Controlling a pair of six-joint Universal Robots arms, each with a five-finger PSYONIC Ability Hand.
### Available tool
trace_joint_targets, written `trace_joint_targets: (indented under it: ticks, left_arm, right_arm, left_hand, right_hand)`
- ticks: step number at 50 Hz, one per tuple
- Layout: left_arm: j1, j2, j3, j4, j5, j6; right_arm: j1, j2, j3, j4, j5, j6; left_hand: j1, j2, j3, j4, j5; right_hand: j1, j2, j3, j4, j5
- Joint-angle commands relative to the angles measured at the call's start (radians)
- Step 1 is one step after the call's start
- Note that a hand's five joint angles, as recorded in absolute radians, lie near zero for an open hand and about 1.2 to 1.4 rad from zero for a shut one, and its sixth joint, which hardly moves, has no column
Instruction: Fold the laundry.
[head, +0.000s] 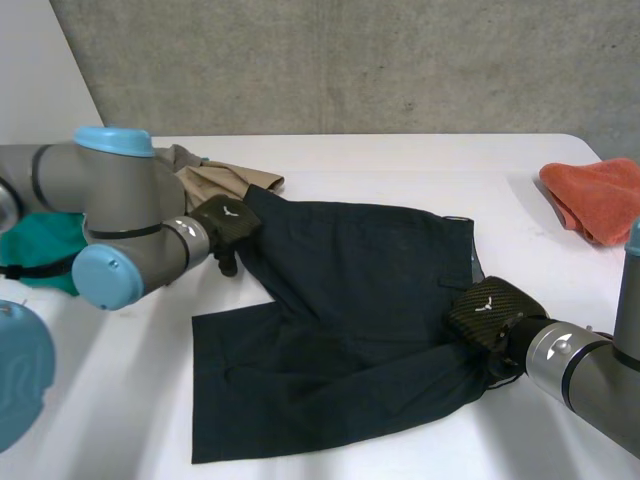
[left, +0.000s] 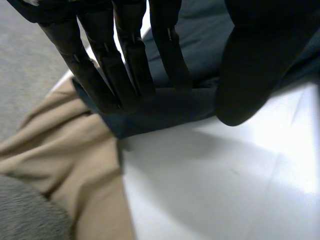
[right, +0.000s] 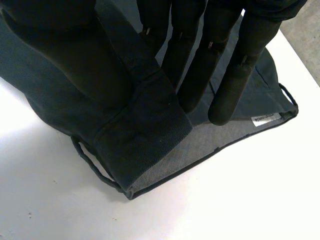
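Dark navy trousers (head: 350, 310) lie spread across the middle of the white table (head: 400, 160), partly folded. My left hand (head: 225, 225) is at their far left corner. In the left wrist view its straight fingers (left: 125, 65) rest on that corner (left: 160, 112), with the thumb set apart beside it. My right hand (head: 490, 312) is at the trousers' right edge. In the right wrist view its thumb (right: 75, 55) presses a doubled-over piece of waistband (right: 145, 135) against the fingers (right: 220, 65); a belt loop hangs below.
A tan garment (head: 225, 180) lies bunched just beyond my left hand, on a grey cloth (head: 185, 155); both lie to the side of that hand's fingertips (left: 65, 150). A green cloth (head: 40, 245) lies at the far left, and an orange cloth (head: 595, 195) at the right edge.
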Motion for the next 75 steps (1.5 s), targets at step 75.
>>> trace_joint_targets:
  ticks: [75]
  left_arm:
    - [-0.077, -0.122, 0.169, 0.035, -0.194, 0.084]
  right_arm:
    - [-0.019, 0.057, 0.02, -0.064, 0.012, -0.004]
  left_hand:
    - [-0.215, -0.221, -0.221, -0.221, -0.224]
  right_hand:
    - [0.273, 0.227, 0.202, 0.197, 0.215]
